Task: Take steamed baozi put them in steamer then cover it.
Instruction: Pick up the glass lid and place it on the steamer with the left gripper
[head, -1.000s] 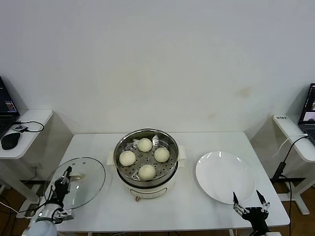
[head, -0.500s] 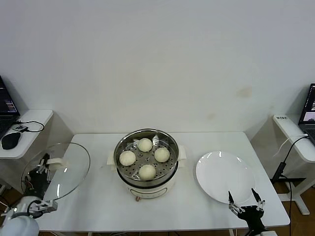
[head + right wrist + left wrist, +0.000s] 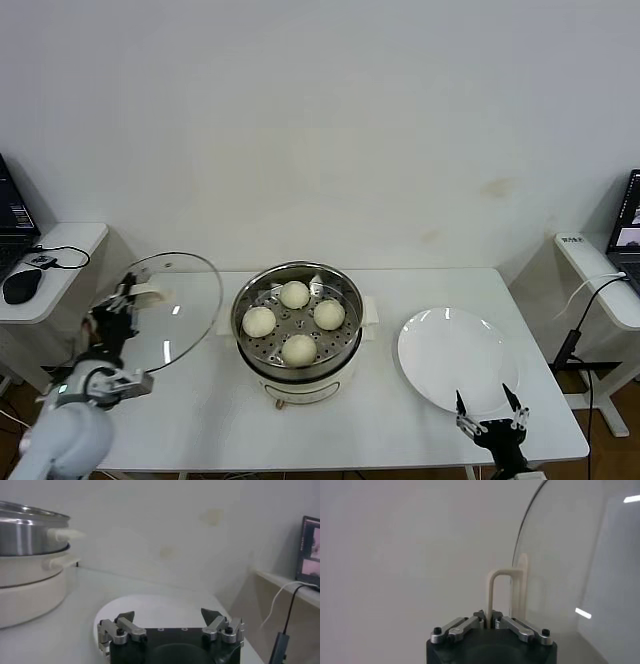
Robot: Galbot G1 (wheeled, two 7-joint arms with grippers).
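Right gripper (image 3: 489, 412) waits spread wide by the plate (image 3: 455, 358); left gripper (image 3: 122, 305) clamps the glass lid (image 3: 165, 310) by its handle, lifted beside the steamer (image 3: 298, 330) holding four baozi (image 3: 298, 349) — level it, centre it over the rim, lower gently

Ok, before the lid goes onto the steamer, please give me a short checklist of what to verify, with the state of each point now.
1. All four buns sit on the tray inside the steamer: ok.
2. Left gripper shut on the lid's handle: ok.
3. Glass lid lifted off the table, left of the steamer: ok.
4. Lid centred over the steamer: not ok.
5. Right gripper open, at the near edge of the white plate, out of the path: ok.
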